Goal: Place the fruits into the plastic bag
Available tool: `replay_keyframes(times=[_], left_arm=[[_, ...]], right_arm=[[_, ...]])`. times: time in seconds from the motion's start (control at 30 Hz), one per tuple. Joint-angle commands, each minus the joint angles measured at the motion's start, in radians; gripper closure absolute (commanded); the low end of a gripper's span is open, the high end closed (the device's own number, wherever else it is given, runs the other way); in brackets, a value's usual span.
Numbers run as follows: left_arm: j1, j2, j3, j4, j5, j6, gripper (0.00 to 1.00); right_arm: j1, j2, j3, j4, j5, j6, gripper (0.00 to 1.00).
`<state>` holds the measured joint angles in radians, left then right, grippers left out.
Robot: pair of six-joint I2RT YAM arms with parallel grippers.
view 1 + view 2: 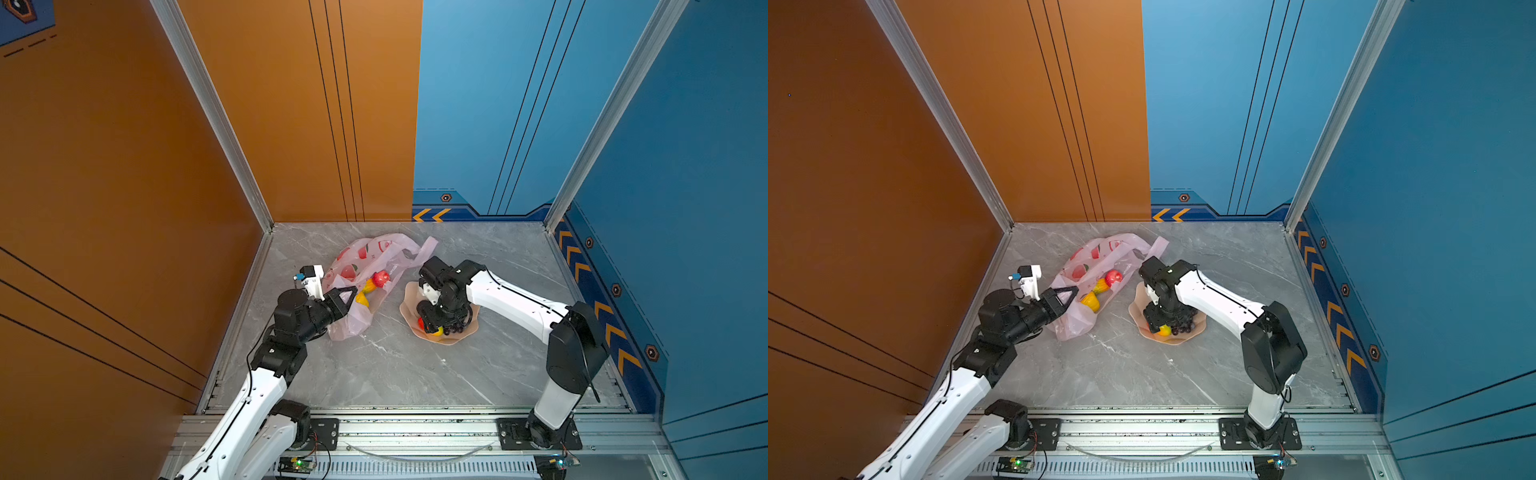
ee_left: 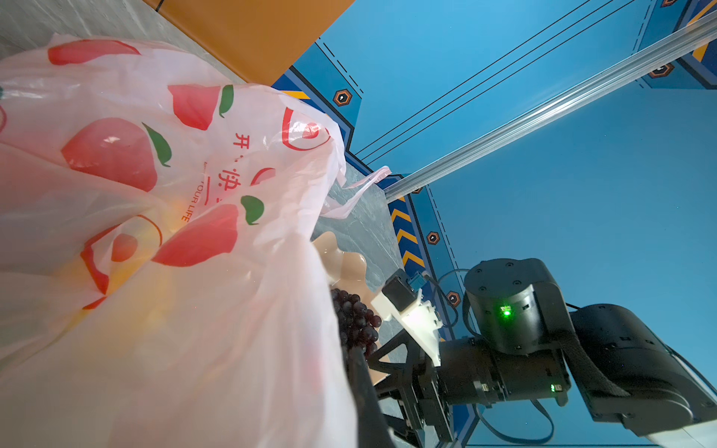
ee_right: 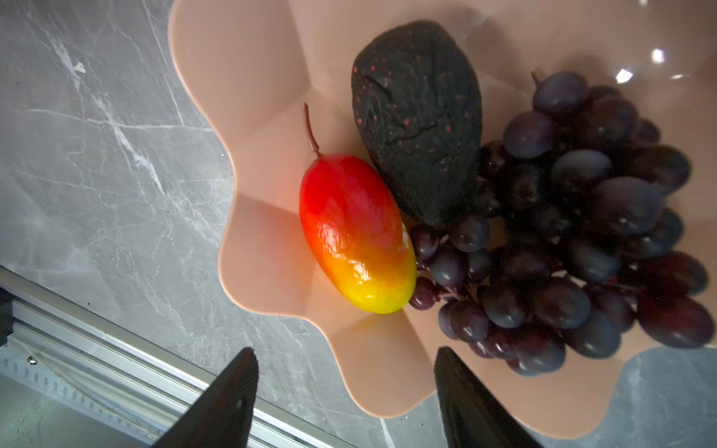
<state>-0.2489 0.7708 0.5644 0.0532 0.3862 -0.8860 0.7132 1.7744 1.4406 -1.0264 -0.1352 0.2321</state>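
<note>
Ideally, the right gripper (image 3: 345, 351), spread and empty just short of the red-yellow mango (image 3: 355, 232) in the peach bowl (image 3: 240, 77), should be lowered astride its narrow width, clear of the avocado (image 3: 417, 120) beyond, while the plastic bag (image 1: 376, 249) is pinched at its rim by the left gripper (image 1: 352, 291).

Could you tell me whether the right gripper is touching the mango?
Apart. In the right wrist view the right gripper has both fingertips short of the mango, bare bowl showing between.
</note>
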Motion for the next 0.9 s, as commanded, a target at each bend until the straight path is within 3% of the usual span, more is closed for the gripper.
replay_keyframes(times=[0.0,0.87], left_arm=[[0.005,-0.01,0.011,-0.009,0.011,0.009,1.0],[0.016,-0.004,0.022,-0.007,0.012,-0.003,1.0]], right_arm=[[-0.004,0.031,-0.005,0.024,-0.021,-0.01,0.31],[-0.044,0.13,0.009,0.073,-0.002,-0.016,0.34]])
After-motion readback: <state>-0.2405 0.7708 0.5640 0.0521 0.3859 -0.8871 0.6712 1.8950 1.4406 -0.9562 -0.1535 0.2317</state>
